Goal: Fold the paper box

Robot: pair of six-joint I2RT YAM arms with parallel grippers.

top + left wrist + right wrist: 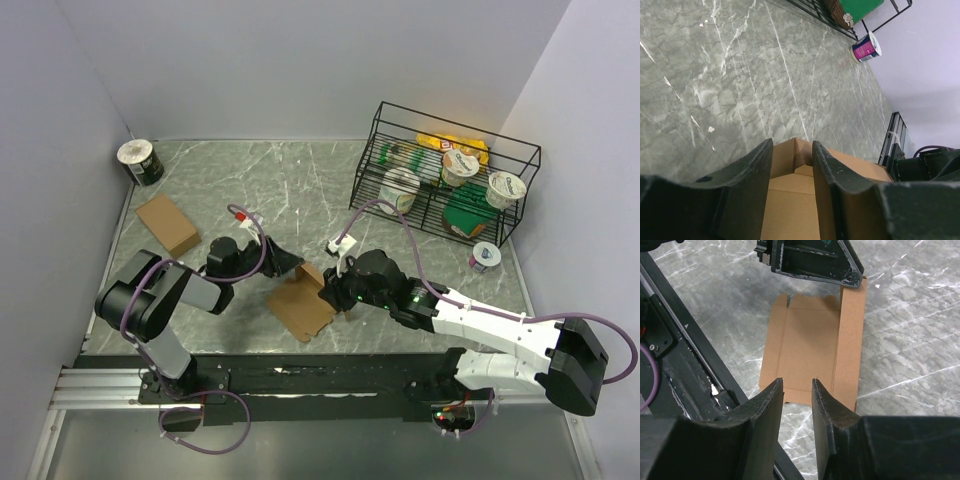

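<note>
- Top view: the paper box (298, 312) lies near the front middle of the grey marbled table (300, 190), a mostly flat brown sheet turned at a slant to the table's edge, with one flap lifted at its far corner.
- Top view: the left arm bends up from its base at the lower left and reaches rightward, low over the table, so that the left gripper (290, 266) sits at the sheet's far-left edge.
- Top view: the right arm stretches leftward from the lower right in one long white line, and the right gripper (338, 292) sits at the sheet's right edge. The sheet lies between the two grippers.
- Top view: a second, fully formed brown box (168, 224) rests well apart, at the left.
- Left wrist view: the two dark fingers (747, 185) stand apart, and a raised cardboard corner shows in the gap between them, just past the tips. I cannot tell whether they press on it.
- Right wrist view: the sheet's long axis runs straight away from the camera toward the left gripper at its far end, and the long panel on the right looks lifted.
- Right wrist view: the right fingers (765, 420) stand a little apart over the sheet's near edge — nothing is clamped between them.
</note>
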